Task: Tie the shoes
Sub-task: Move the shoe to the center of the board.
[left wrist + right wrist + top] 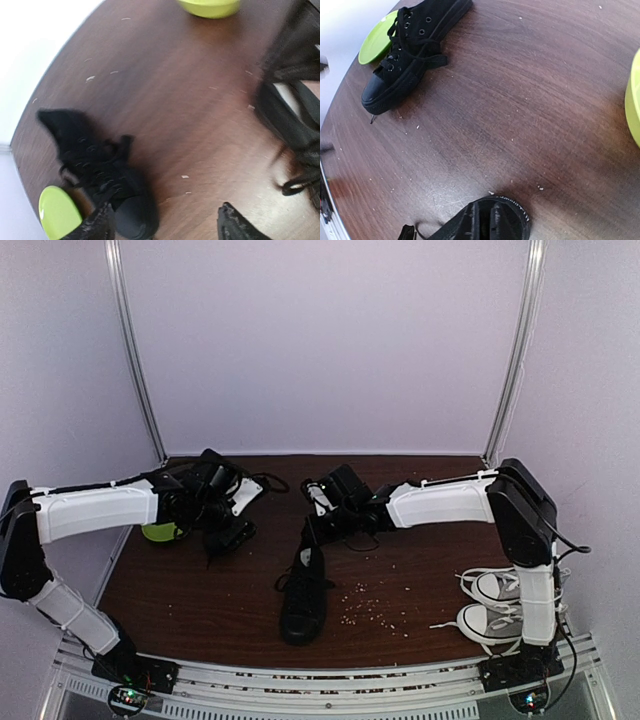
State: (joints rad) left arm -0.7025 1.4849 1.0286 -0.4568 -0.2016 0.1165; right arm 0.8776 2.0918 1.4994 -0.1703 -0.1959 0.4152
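Observation:
One black shoe lies mid-table, toe toward the near edge, its laces loose. The other black shoe lies at the back left, under my left gripper. In the left wrist view this shoe sits at the lower left, its toe cap beside one finger. The left gripper is open over this shoe. My right gripper grips the middle shoe's heel. It is shut, and a black lace end trails beside it. The back-left shoe also shows there, laces untied.
A green plate lies by the back-left shoe, and a green bowl shows at the top of the left wrist view. A pair of white-laced grey sneakers sits at the near right. Crumbs dot the brown table.

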